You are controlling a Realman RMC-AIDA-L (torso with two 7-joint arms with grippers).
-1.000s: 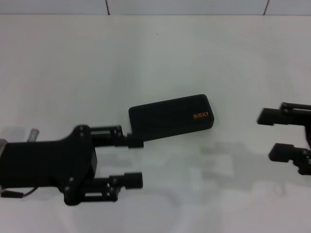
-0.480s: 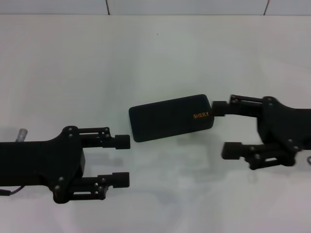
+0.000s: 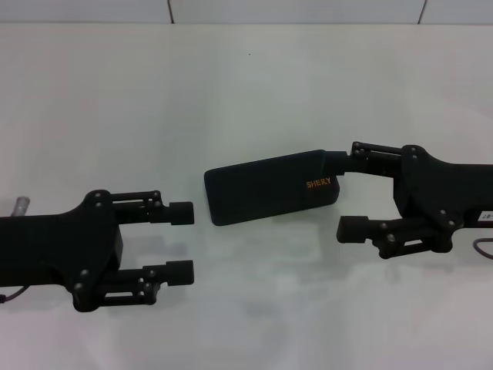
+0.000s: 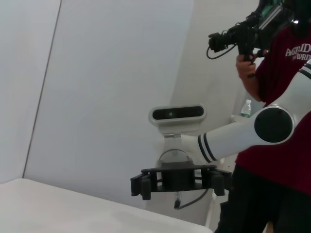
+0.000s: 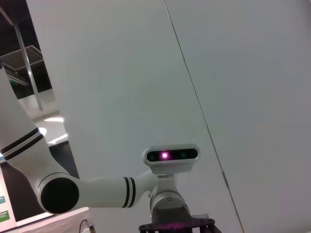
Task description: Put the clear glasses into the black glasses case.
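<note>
The black glasses case [image 3: 269, 187] lies shut on the white table [image 3: 115, 100], its orange lettering toward the right end. My right gripper [image 3: 345, 194] is open high above that right end: one finger is over the far corner of the case, the other sits off its near side. My left gripper [image 3: 181, 242] is open, a short gap left of the case and slightly nearer to me, with nothing between its fingers. The clear glasses do not show in any view. The left wrist view looks across at the right gripper [image 4: 179, 184], seen open.
A tiled wall edge [image 3: 293, 11] runs along the back of the table. In the left wrist view a person in a dark red shirt [image 4: 277, 97] holds a camera beside the robot. The right wrist view shows the left arm [image 5: 87, 191] against a plain wall.
My left gripper has pulled back to the left, away from the case's left end. My right gripper has come in from the right and now hovers high above the case's right end. The case has not moved.
</note>
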